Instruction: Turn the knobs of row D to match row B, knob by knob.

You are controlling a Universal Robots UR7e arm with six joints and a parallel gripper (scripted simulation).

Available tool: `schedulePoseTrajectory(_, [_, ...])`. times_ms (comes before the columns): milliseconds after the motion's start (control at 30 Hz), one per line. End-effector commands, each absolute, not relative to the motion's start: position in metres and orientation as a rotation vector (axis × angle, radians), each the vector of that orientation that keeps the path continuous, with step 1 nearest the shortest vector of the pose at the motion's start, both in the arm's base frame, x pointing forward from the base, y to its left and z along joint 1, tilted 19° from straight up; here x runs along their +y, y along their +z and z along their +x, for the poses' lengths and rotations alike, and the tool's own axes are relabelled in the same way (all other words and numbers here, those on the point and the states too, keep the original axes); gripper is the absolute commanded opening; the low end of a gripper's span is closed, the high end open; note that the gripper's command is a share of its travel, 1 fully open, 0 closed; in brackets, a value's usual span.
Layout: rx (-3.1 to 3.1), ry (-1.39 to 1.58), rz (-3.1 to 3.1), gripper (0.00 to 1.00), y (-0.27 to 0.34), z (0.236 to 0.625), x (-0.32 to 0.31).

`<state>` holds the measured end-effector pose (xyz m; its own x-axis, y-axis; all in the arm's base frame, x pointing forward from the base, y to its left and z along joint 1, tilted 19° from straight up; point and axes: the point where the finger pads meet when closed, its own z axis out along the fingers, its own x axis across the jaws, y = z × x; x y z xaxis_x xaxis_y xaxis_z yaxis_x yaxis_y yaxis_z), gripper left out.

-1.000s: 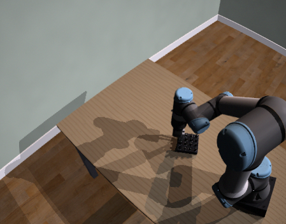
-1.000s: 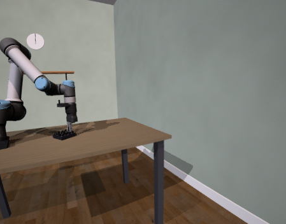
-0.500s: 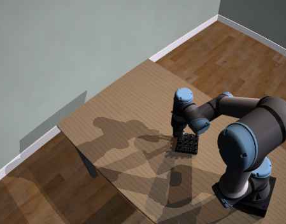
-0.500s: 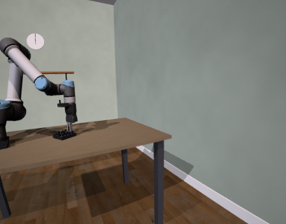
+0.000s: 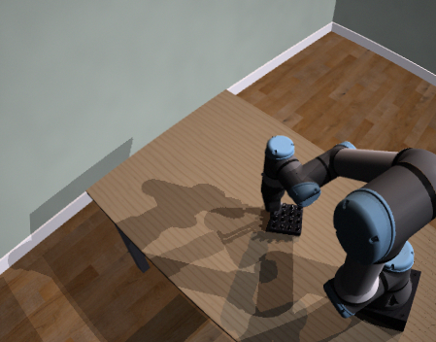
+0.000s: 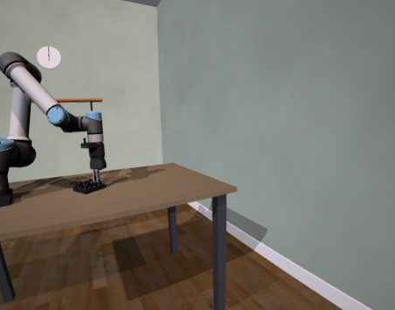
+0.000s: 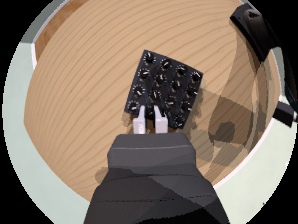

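The black knob box (image 5: 285, 232) (image 6: 89, 190) (image 7: 136, 83) stands flat on the table, slightly turned in the wrist view. Its four-by-four knobs show white lines and marks, too small to read surely. My gripper (image 6: 97, 180) (image 7: 149, 112) points straight down at the box's edge row nearest the gripper body in the wrist view. Its pale fingers stand close on either side of a knob (image 7: 150, 115), the second from the left in that row, and appear shut on it. The fingers partly hide that knob. The socket and printed names cannot be made out, so its name is unclear.
The wooden table (image 5: 184, 146) (image 6: 167, 194) extends around the box. The robot's base (image 5: 403, 311) (image 6: 1, 199) stands at one end of the table. The forearm passes above the table beside the box. Arm shadows fall across the table and part of the box's surroundings.
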<state>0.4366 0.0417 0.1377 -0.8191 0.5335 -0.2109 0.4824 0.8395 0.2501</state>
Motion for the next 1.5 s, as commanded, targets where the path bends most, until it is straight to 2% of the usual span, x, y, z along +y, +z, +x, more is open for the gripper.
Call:
schedulePoseTrajectory(0, [2.769, 0.255, 0.658, 0.3, 0.1382, 0.4369, 0.0416])
schedulePoseTrajectory(1467, [2.763, 0.068, -0.505, 0.3, 0.1382, 0.4369, 0.0416])
